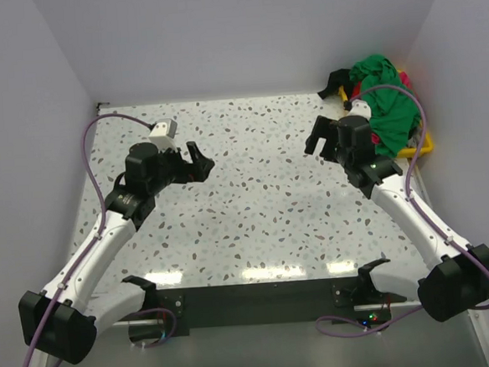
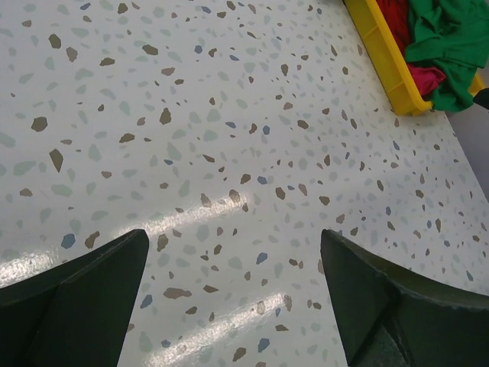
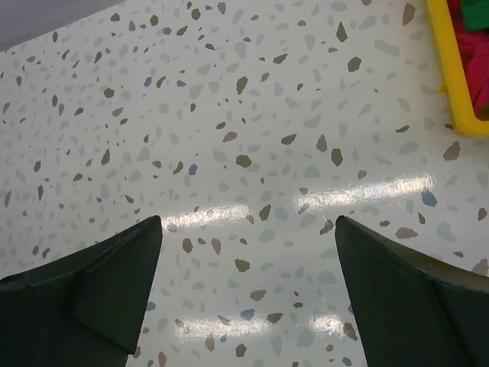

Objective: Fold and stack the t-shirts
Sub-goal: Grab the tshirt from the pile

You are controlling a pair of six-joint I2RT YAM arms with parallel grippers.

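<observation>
We find both arms poised over a glossy terrazzo-pattern table (image 1: 263,207), white with brown, grey and blue flecks. The left gripper (image 1: 201,159) hangs over the left-centre area. Its dark wedge-shaped fingers (image 2: 92,290) are spread wide and grasp nothing. The right gripper (image 1: 314,138) hangs right of centre, likewise released and empty, near the tray but apart from it. The t-shirts (image 1: 382,111) lie in a crumpled, unfolded heap in a yellow plastic tray (image 2: 378,53) at the far right corner. A bright green t-shirt (image 1: 385,98) lies uppermost, spilling over the rim, with red cloth (image 2: 393,15) beneath it.
</observation>
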